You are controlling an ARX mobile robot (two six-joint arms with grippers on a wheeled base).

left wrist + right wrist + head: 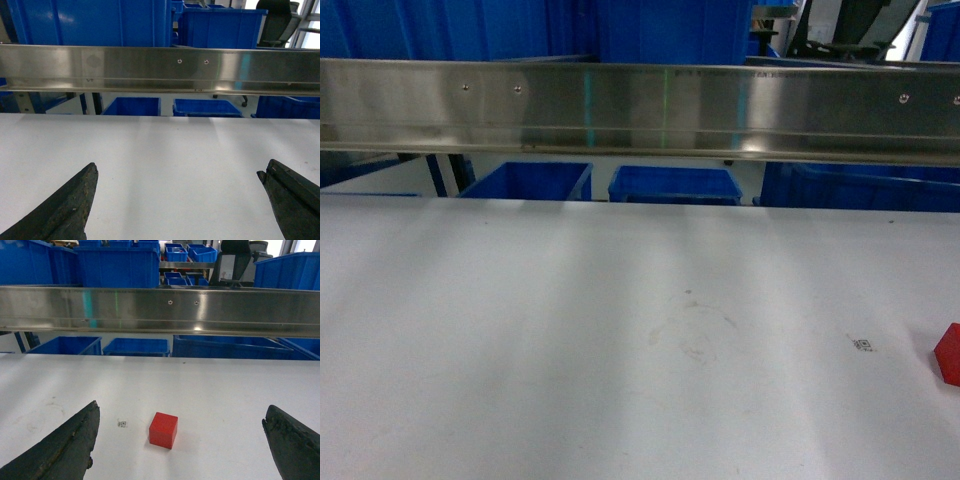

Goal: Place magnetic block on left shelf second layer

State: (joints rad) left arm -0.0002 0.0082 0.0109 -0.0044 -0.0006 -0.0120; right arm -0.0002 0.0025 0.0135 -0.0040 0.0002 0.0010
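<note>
In the right wrist view you see the magnetic block [163, 430] resting on the white table [225, 390], low in the frame just right of center. It lies between the two dark fingers [60, 445] of the right gripper [180, 445], which is spread wide and touches nothing. A small printed marker [121, 423] lies just left of the block; its pattern is too small to read.

In the head view only a corner of the block [949, 353] shows, cut off by the right edge.

The left gripper [180, 200] is likewise spread wide over bare table. A steel rail [640, 110] crosses the upper part of every view. Blue crates [675, 185] behind it are partly hidden.
</note>
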